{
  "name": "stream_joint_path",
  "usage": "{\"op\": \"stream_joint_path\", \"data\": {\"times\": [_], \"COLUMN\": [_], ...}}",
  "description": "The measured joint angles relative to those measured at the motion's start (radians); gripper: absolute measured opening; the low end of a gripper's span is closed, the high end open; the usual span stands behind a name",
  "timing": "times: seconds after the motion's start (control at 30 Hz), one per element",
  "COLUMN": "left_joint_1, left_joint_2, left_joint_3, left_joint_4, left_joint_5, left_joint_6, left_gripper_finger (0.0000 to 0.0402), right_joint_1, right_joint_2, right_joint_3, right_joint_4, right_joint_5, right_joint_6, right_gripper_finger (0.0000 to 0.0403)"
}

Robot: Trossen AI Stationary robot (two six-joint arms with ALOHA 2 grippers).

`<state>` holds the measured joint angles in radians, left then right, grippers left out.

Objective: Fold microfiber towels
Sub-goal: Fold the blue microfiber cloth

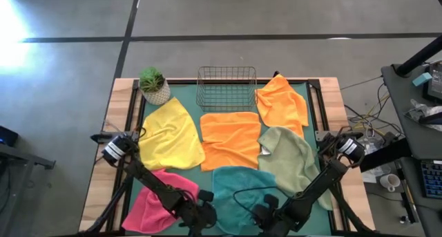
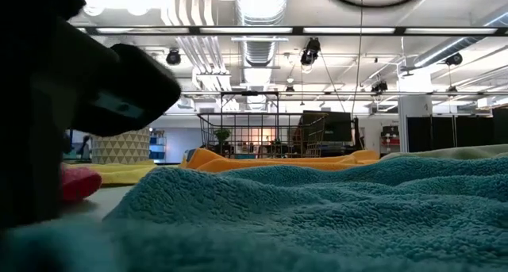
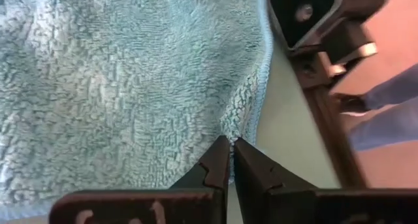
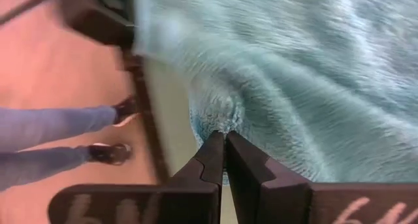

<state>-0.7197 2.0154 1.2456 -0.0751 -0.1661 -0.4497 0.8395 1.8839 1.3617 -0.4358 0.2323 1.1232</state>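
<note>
Both claws pinch the near edge of the teal towel, other cloths spread all around it.

The fluffy teal microfiber towel (image 1: 238, 185) lies at the near middle of the green-topped table (image 1: 178, 92), hemmed in by a pink towel (image 1: 148, 202) on its left, a pale sage green towel (image 1: 290, 154) on its right and a flat orange towel (image 1: 231, 140) beyond. Farther back sit a yellow towel (image 1: 169, 133), a rumpled second orange towel (image 1: 283, 102), an empty wire mesh basket (image 1: 226, 85) and a small potted green plant (image 1: 153, 85). The left claw (image 3: 232, 149) is clenched on the teal hem; the right claw (image 4: 224, 142) is clenched on a puckered bit of the same edge. Its pile looks thick and looped. Grey concrete floor surrounds the table; someone's legs and shoes (image 4: 108, 129) stand close by.
</note>
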Motion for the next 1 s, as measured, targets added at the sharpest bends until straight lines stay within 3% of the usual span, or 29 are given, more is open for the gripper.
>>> {"op": "stream_joint_path", "data": {"times": [0.53, 1.0], "left_joint_1": [0.000, 0.006], "left_joint_2": [-0.203, -0.444], "left_joint_3": [0.018, 0.016], "left_joint_4": [-0.190, -0.373], "left_joint_5": [-0.013, -0.176], "left_joint_6": [-0.017, -0.016], "left_gripper_finger": [0.0000, 0.0000], "right_joint_1": [0.035, 0.038], "right_joint_2": [0.000, -0.005], "right_joint_3": [0.190, 0.446], "right_joint_4": [-0.236, -0.611], "right_joint_5": [0.062, 0.173], "right_joint_6": [-0.051, -0.088], "right_gripper_finger": [0.0008, 0.0008]}}
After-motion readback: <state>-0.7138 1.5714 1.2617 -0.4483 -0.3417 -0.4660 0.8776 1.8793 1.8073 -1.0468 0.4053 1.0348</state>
